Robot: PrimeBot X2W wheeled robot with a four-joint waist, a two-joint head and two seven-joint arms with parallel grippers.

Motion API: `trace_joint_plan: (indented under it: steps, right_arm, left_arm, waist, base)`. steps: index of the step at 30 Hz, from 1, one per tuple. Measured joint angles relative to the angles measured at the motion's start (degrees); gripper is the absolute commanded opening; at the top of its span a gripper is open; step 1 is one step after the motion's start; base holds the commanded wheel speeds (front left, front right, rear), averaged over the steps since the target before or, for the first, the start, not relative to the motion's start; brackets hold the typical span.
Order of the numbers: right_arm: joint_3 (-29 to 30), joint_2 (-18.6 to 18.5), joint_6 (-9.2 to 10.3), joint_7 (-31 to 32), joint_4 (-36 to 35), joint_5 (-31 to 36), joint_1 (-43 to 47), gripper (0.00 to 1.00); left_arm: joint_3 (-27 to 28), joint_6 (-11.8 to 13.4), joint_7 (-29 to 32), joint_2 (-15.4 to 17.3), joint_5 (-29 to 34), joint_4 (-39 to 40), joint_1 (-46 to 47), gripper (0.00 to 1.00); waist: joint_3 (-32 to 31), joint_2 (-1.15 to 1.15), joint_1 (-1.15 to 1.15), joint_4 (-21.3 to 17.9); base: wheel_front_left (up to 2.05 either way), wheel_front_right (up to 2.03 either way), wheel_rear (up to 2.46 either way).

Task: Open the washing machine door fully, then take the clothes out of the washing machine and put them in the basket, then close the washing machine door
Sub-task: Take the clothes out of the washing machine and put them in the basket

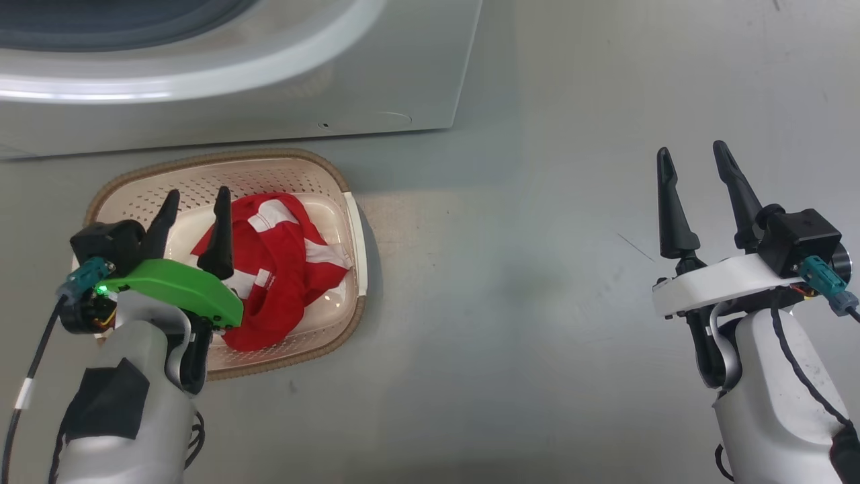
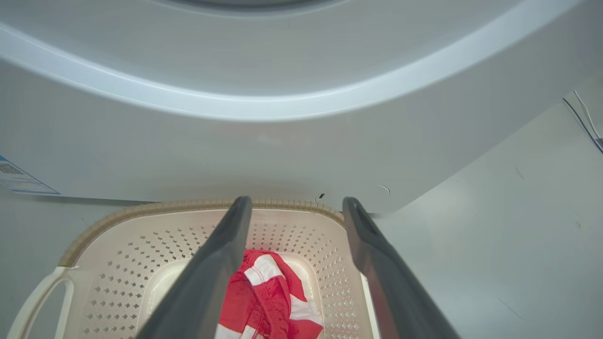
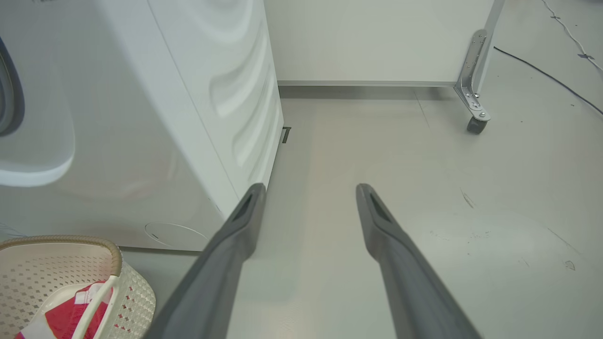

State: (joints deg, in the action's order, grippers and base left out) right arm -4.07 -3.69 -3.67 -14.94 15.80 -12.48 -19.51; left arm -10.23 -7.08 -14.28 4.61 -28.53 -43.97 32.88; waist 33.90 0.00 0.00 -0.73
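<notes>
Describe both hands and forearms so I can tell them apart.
Left hand: two long black tapered fingers on a bright green mount, green light, teal connector, black cable. Right hand: same fingers, white mount, teal connector. Both forearms pale grey.

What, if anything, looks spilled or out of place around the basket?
Nothing stands out. The clothes lie inside the basket, none over its rim or on the floor, and the basket sits upright in front of the washing machine.
</notes>
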Motion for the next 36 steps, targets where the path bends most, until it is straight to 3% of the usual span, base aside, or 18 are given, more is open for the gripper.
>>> trace_joint_plan:
  steps: [21, 36]
  right_arm:
    - [1.20, 0.20, -0.47, 0.00, 0.27, 0.60, 2.80, 1.00]
    - [0.88, 0.45, -0.79, 0.00, -1.27, 1.41, 8.79, 1.00]
  left_arm:
    - [8.29, 1.75, -0.16, -0.27, 9.05, 20.79, -12.34, 1.00]
    - [11.70, 2.77, -0.16, -0.78, 13.51, 29.86, -23.38, 1.00]
  waist:
    - [-14.12, 0.00, 0.00, 2.06]
    - [-24.04, 0.00, 0.00, 1.12]
  base:
    - [0.00, 0.00, 0.00]
    - [0.00, 0.00, 0.00]
